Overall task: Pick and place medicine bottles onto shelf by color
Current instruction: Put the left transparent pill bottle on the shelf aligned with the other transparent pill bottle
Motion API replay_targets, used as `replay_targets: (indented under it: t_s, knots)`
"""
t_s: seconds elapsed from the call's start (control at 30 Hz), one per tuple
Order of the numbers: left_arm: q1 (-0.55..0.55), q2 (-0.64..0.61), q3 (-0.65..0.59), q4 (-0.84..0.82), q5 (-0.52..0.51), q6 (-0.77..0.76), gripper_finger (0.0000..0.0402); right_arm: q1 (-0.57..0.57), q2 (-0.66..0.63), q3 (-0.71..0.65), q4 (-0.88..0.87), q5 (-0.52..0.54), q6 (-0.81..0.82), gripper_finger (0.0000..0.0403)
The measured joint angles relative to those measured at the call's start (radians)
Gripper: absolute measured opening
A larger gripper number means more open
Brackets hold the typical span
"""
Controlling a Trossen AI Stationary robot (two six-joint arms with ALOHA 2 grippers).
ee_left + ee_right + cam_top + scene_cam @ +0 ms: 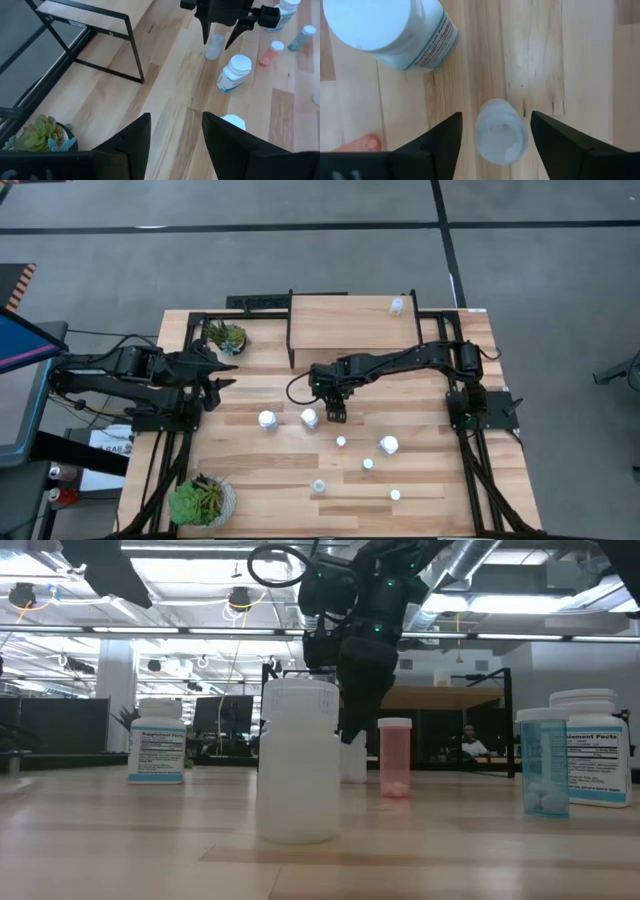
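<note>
My right gripper (pixel 336 414) hangs open over the middle of the table, fingers pointing down. Its fingers stand on either side of a small pale-blue bottle (pixel 500 131), which stands upright on the table, without touching it; the left wrist view (pixel 214 47) shows the same. A white labelled bottle (pixel 387 27) and an orange one (pixel 270 52) stand close by. One small bottle (pixel 397 305) stands on the light-wood shelf (pixel 340 325) near its right end. My left gripper (pixel 222 385) waits open and empty at the table's left.
More bottles stand on the table's near half: white ones (pixel 267 420) (pixel 388 445) and small ones (pixel 368 464) (pixel 319 486) (pixel 395 494). Potted plants sit at the far left (pixel 227 336) and near left (pixel 200 500). The shelf's black legs (pixel 135 55) stand behind the bottles.
</note>
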Motion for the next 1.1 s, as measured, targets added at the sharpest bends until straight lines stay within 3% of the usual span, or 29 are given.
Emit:
replay_targets:
  t_s: [0.37,0.7,0.93,1.1]
  knots:
    - [0.000,0.000,0.000,0.009,-0.001,-0.003,0.0165,-0.001,-0.024,0.002,-0.053,-0.009,0.115,0.0117]
    - [0.000,0.001,0.000,0.011,-0.009,-0.003,0.0165,-0.030,-0.227,0.169,-0.281,-0.032,0.167,0.0124]
    - [0.000,0.001,0.000,0.015,-0.011,-0.002,0.0165,-0.167,-0.385,0.179,-0.471,0.141,0.241,0.0121]
    - [0.000,0.001,0.000,0.017,-0.015,-0.003,0.0165,-0.289,-0.429,0.178,-0.574,0.185,0.253,0.0126]
